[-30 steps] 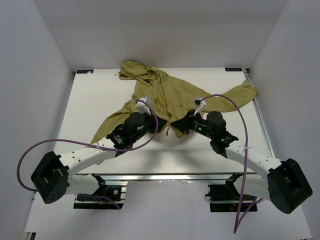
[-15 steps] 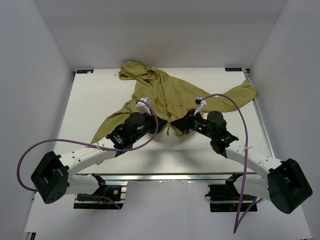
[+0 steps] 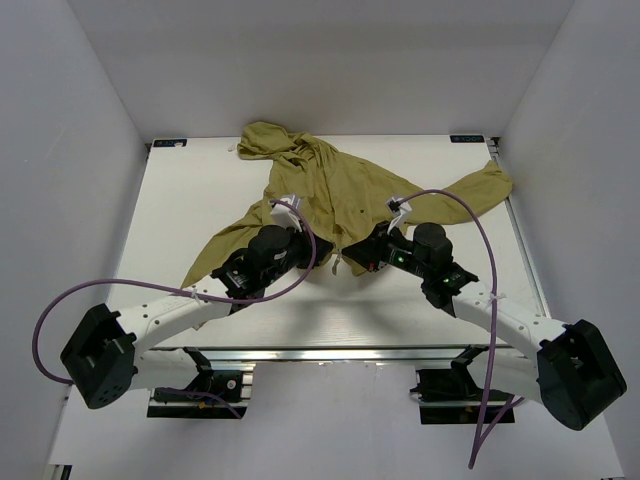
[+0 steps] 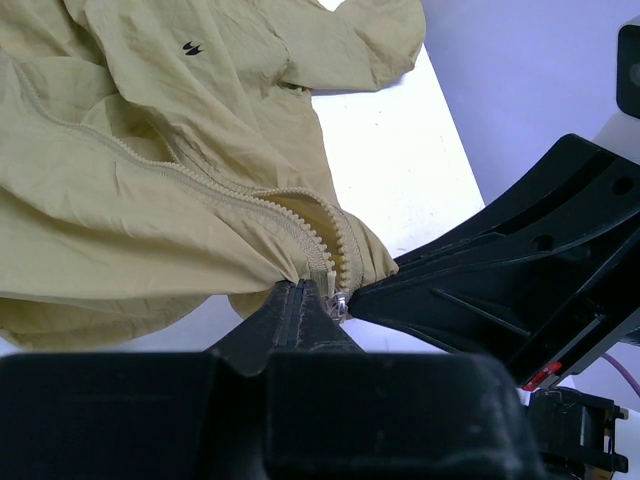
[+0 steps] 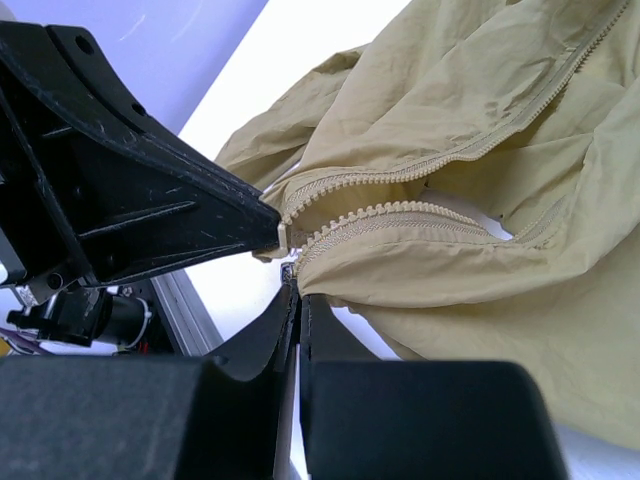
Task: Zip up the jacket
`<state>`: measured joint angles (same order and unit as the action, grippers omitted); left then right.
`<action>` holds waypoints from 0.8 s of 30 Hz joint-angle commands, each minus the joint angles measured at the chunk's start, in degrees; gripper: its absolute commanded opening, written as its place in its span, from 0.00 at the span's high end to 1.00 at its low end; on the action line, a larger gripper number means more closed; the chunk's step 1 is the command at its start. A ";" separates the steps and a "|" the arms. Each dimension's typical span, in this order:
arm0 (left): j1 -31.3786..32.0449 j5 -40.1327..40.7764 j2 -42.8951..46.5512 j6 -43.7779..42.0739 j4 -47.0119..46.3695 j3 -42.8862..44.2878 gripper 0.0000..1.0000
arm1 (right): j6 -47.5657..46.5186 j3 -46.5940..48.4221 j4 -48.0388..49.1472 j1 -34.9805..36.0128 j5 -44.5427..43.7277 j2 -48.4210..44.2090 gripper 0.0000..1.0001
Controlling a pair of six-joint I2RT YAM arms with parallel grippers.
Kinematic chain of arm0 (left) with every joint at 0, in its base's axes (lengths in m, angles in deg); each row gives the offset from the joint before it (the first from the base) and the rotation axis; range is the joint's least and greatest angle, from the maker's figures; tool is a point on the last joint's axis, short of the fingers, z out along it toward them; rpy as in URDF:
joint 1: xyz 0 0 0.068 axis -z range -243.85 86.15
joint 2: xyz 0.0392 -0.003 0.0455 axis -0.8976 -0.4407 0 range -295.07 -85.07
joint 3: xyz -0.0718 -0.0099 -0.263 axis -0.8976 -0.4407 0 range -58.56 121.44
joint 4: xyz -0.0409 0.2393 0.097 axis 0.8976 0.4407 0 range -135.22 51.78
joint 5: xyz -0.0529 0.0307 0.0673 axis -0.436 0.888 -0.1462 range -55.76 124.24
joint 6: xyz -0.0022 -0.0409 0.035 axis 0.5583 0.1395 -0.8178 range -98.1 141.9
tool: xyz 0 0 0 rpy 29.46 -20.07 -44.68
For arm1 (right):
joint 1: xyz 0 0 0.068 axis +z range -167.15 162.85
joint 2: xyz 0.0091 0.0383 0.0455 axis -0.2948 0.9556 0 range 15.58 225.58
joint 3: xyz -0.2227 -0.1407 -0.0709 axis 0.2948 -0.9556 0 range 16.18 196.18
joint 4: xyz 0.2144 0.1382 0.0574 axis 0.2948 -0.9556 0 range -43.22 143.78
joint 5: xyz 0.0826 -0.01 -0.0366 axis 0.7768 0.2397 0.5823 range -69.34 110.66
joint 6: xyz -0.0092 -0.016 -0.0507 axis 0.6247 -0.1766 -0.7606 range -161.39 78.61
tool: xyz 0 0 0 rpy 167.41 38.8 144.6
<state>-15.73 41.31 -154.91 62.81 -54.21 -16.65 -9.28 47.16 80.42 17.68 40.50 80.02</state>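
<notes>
Left gripper [image 3: 322, 264] and right gripper [image 3: 352, 258], both black two-finger claws, meet tip to tip at the near hem of an olive-yellow thin-fabric hooded jacket [image 3: 340, 185]. Each is clamped tight on fabric at the foot of the front opening. On the flat white table [image 3: 190, 190] the jacket lies spread, with its hood [image 3: 265, 138] toward the far edge and a sleeve trailing out on either side. The two rows of its pale toothed zipper [image 5: 400, 215] lie apart near the grip. A small silvery metal piece [image 4: 338, 305] sits just beside the left fingertips, and a tiny black logo [image 4: 190, 47] marks the chest.
</notes>
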 commanded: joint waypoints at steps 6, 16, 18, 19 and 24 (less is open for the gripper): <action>0.22 -0.21 1.73 -0.56 0.29 1.15 1.00 | -1.36 2.42 1.66 -0.29 1.17 -0.90 1.00; 0.22 -1.27 1.29 -0.65 -0.15 1.16 1.00 | -0.74 3.56 3.60 -0.29 1.43 0.42 1.00; 0.22 -1.44 1.20 -0.65 -0.15 1.16 1.00 | -0.65 3.73 3.86 -0.29 1.61 0.51 1.00; 0.22 -1.71 1.20 -0.65 -0.32 1.24 1.00 | -0.65 3.82 3.95 -0.29 1.61 0.59 1.00; 0.31 -2.85 1.11 -0.74 -0.50 1.16 1.00 | -0.57 3.73 4.04 -0.38 1.17 0.77 1.00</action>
<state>-15.73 40.32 -154.87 62.78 -54.23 -16.65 -9.87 48.34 80.96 17.68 41.44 80.55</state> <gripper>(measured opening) 0.022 0.020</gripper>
